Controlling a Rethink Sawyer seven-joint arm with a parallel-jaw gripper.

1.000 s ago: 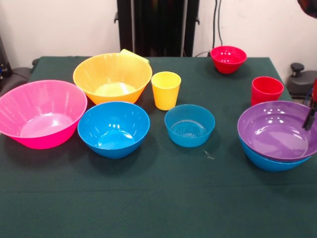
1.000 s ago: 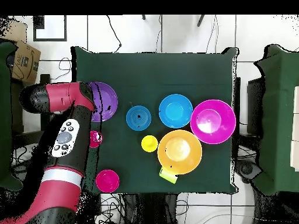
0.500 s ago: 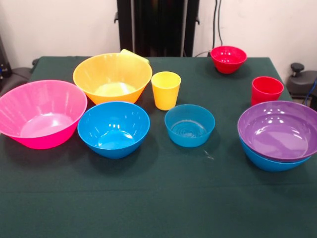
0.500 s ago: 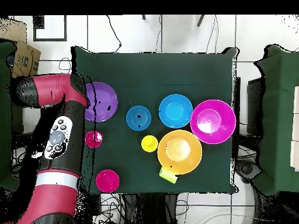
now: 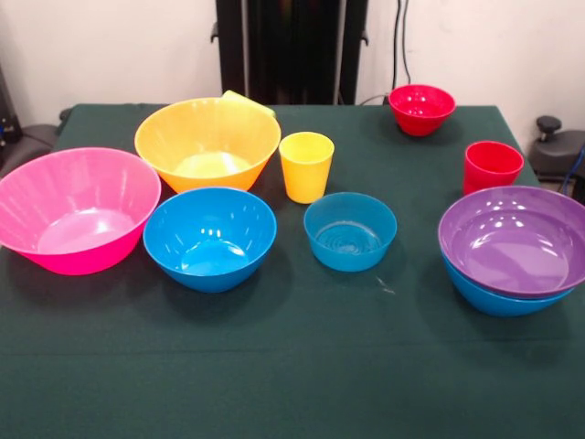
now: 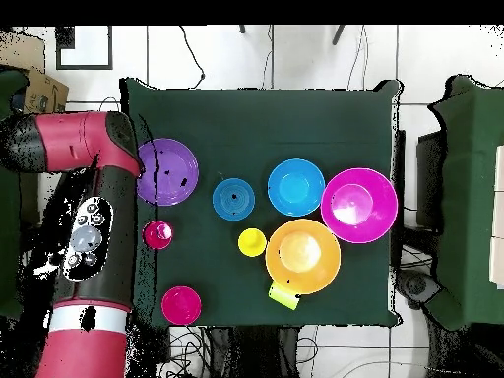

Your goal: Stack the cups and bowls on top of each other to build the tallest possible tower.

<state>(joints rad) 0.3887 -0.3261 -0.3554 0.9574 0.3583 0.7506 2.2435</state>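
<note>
Currently, tower base: purple bowl (image 5: 517, 240) nested in a blue bowl (image 5: 494, 297), right edge of the front view.
Arm: red arm (image 6: 91, 236), left side of the overhead view, beside the purple bowl.
Gripper: not visible; finger state cannot be told.
Nearest loose piece: red cup (image 5: 492, 166), just behind the nested pair.
Others: orange bowl (image 5: 208, 140), pink bowl (image 5: 75, 208), upper left and left.
</note>
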